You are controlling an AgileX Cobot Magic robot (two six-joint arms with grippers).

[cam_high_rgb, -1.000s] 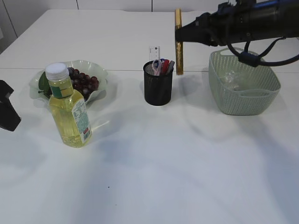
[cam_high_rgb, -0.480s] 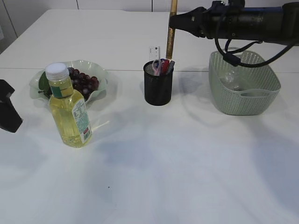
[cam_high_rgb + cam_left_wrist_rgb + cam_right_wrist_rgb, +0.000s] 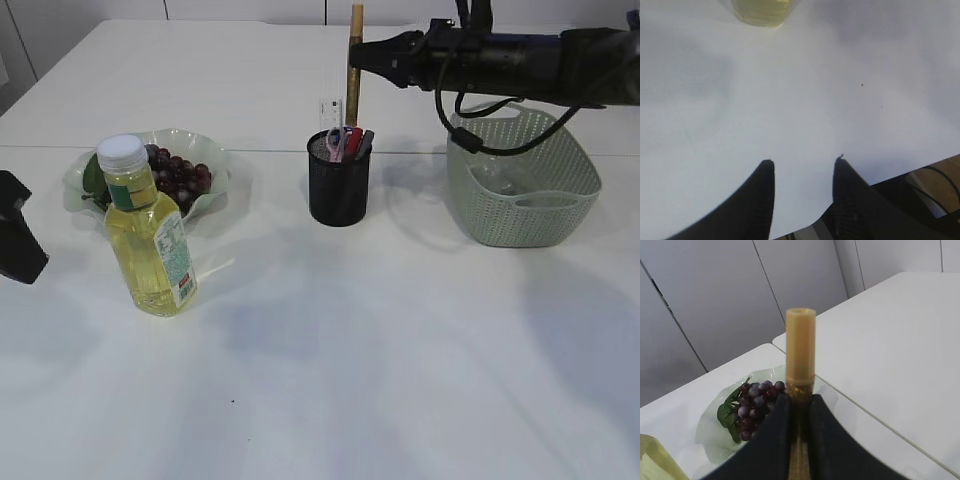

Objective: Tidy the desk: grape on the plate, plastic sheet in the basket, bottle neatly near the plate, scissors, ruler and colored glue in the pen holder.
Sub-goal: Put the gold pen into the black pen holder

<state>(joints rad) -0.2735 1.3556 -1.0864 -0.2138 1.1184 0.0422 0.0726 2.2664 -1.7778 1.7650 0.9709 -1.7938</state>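
My right gripper is shut on a gold glitter glue tube, held upright over the black mesh pen holder. The tube's lower end is close to the holder's rim. Scissors and a ruler stand in the holder. Grapes lie on the pale green plate. The yellow bottle stands upright in front of the plate. The plastic sheet lies in the green basket. My left gripper is open and empty at the left edge.
The basket stands right of the pen holder, under my right arm. White table stretches in front of all the objects. In the left wrist view the table's near edge shows at lower right.
My right arm has carried the glue tube leftward, from beside the pen holder's right side to above it. The left gripper has stayed put.
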